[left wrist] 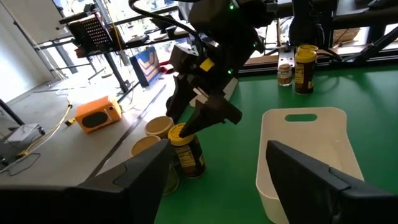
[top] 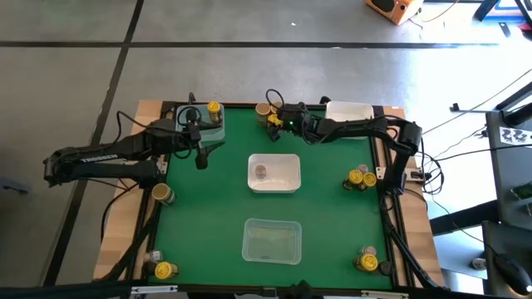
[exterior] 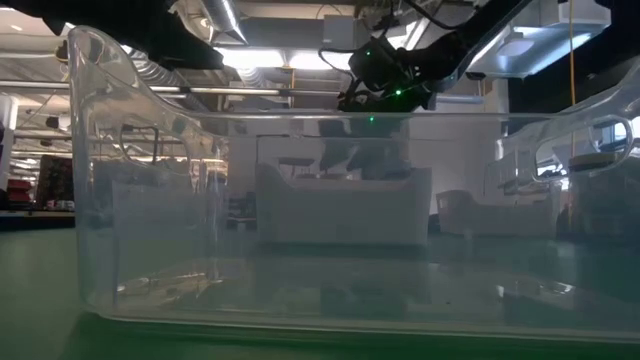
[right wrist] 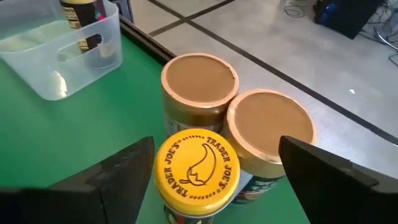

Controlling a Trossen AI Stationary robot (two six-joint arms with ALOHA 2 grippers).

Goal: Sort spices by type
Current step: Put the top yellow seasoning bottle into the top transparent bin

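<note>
A green worktop (top: pixel 324 199), seen from above, carries spice jars in scattered groups and several plastic bins.

The right pincer (top: pixel 275 121) reaches to the far edge of the worktop, its fingers spread wide on either side of a yellow-lidded spice jar (right wrist: pixel 196 167) without closing on it. Just behind that jar stand two tan-lidded spice jars (right wrist: pixel 199 78), touching each other, at the worktop's far edge.

The left pincer (top: pixel 200 158) hovers near the far left, beside a clear bin (top: pixel 209 131) that holds one yellow-lidded jar (top: pixel 214 108). Its fingers stand partly apart and hold nothing.

A white bin (top: pixel 274 173) sits mid-worktop with a single grey-brown-lidded jar (top: pixel 261 171) inside. A clear empty-looking bin (top: pixel 272 241) lies nearer the front. Another white bin (top: pixel 349 110) rests at the far right.

More jars stand at the edges: a yellow-lidded cluster (top: pixel 362 178) on the right side, a group of three at the front right corner, one tan-lidded jar (top: pixel 163 193) on the left edge, and a yellow-lidded one (top: pixel 165 270) at the front left.
</note>
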